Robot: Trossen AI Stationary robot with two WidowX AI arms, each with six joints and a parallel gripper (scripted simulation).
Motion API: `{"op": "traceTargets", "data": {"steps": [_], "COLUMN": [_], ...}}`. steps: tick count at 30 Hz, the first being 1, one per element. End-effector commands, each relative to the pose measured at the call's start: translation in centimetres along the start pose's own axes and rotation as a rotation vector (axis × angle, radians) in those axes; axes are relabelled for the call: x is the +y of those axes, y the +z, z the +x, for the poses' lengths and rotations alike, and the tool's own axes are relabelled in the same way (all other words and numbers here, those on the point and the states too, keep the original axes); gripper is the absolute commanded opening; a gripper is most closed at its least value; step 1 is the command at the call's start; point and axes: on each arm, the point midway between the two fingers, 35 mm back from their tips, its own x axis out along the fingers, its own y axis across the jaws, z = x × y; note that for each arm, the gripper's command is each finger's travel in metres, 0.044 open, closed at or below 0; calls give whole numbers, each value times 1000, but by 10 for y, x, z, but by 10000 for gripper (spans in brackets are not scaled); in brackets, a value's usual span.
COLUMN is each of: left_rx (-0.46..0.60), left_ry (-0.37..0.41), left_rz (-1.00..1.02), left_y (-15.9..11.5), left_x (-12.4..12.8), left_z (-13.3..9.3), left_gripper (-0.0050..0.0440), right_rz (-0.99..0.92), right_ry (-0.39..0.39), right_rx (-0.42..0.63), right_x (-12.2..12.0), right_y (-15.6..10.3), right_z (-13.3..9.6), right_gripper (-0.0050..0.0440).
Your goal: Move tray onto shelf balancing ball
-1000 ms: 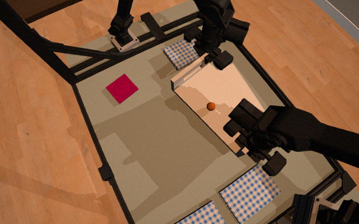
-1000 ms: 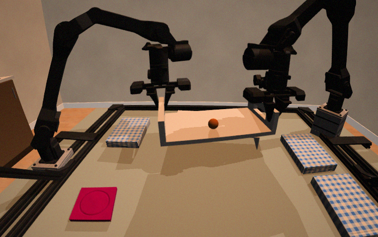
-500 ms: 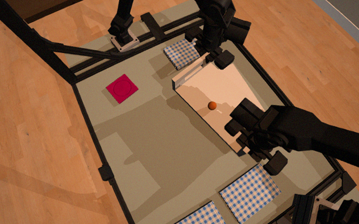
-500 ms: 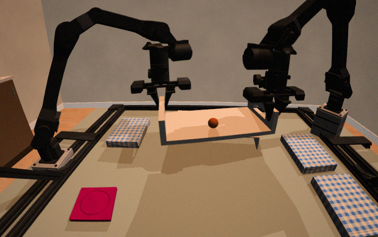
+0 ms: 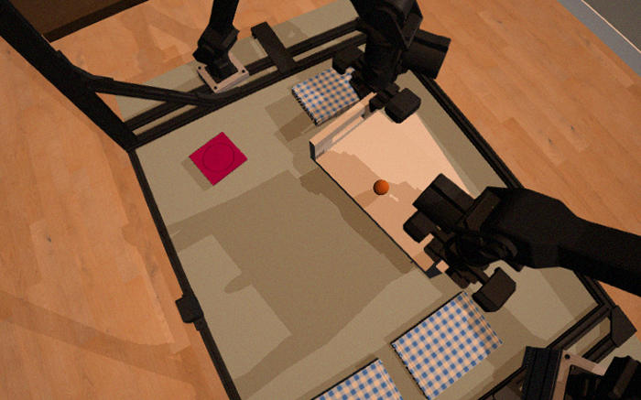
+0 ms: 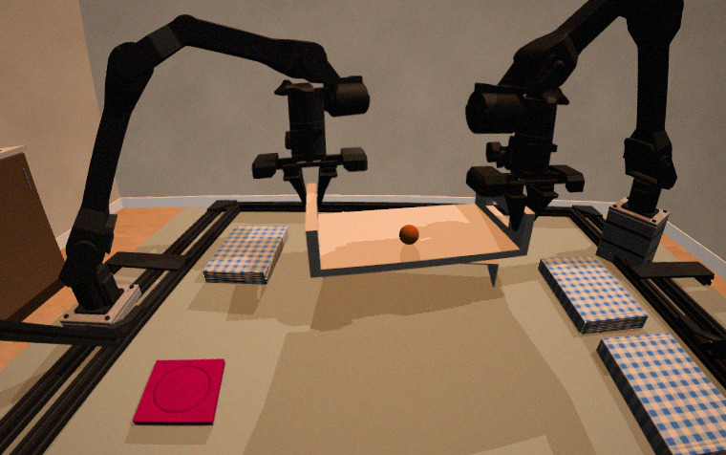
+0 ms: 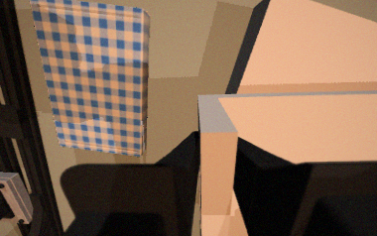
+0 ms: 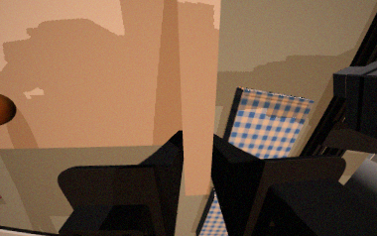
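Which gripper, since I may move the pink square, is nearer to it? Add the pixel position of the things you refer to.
Left. The left gripper [image 5: 371, 99] [image 6: 313, 199] [image 7: 209, 137] grips the tray's [image 5: 405, 141] [image 6: 364, 235] [image 7: 317, 50] [image 8: 89, 74] end nearer the pink square [image 5: 217, 158] [image 6: 179, 391]; the right gripper [image 5: 443, 260] [image 6: 525, 217] [image 8: 192, 135] grips the farther end.

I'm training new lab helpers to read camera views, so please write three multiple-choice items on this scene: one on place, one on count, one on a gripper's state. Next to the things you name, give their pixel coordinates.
1. Where is the orange ball?
A) On the red square
B) On the tray
C) On a checked cloth

2. How many blue-checked cloths are there?
A) Three
B) One
C) Five

3. How is the left gripper?
A) Wide open, holding nothing
B) Shut on the ball
C) Shut on the tray's end wall

1 B: the ball [image 5: 381, 187] [image 6: 408, 234] sits on the tray [image 5: 346, 178] [image 6: 364, 249].
2 A: the exterior view shows one cloth [image 6: 246, 252] at picture left, two at right.
3 C: the left gripper [image 6: 310, 199] [image 7: 209, 137] has a finger on each side of that wall.
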Motion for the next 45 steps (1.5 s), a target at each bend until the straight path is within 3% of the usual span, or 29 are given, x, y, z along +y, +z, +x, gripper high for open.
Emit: {"op": "traceTargets", "data": {"steps": [1,8,19,24,36,41,45], "left_rx": [32,-18,35,-17,34,-20,-6], "left_ry": [2,-5,1,-8,2,-8,0], "left_rz": [1,1,1,1,1,1,1], "left_y": [3,6,10,11,16,16,18], "left_x": [-1,-2,-3,-3,-4,-5,-5], "left_z": [-1,-3,-1,-3,-1,-3,-3], "left_gripper": [20,20,20,20,20,20,20], "right_rz": [1,1,1,1,1,1,1], "right_ry": [7,0,7,-3,7,-3,5], "right_rx": [36,-13,40,-13,39,-15,-1], "right_x": [-1,-2,-3,-3,-4,-5,-5], "right_y": [4,6,10,11,16,17,18], "right_z": [-4,-2,-5,-2,-4,-2,-2], "right_gripper": [20,20,20,20,20,20,20]}}
